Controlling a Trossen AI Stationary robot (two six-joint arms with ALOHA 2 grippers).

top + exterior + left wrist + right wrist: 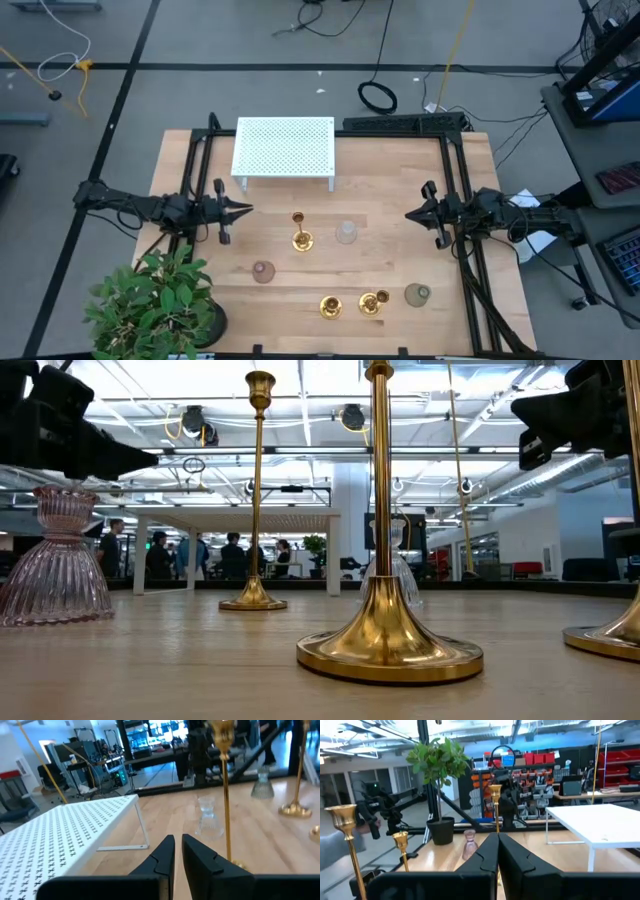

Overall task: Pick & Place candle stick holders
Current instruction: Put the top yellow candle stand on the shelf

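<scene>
The wooden tabletop [200,160] is filling the middle of the high view. A white perforated rack [285,150] is standing at its upper centre, and a potted plant [160,300] is sitting at the lower left corner.

The left arm is reaching in from the left edge, its tool [243,210] pointing toward the centre with the fingers nearly closed, a thin gap showing between them in the left wrist view, and gripping nothing. The right arm is mirroring it from the right edge; its tool [412,214] is hovering with the fingers pressed together and empty.

Three gold candle stick holders are standing upright on the tabletop: one [300,238] at the centre, between the two tools, and two [331,306] [372,303] side by side near the bottom edge.

Small glass holders are standing around them: a clear one [347,233] just right of the central candlestick, a pinkish one [263,271] at lower left, a greenish one [417,294] at lower right.
</scene>
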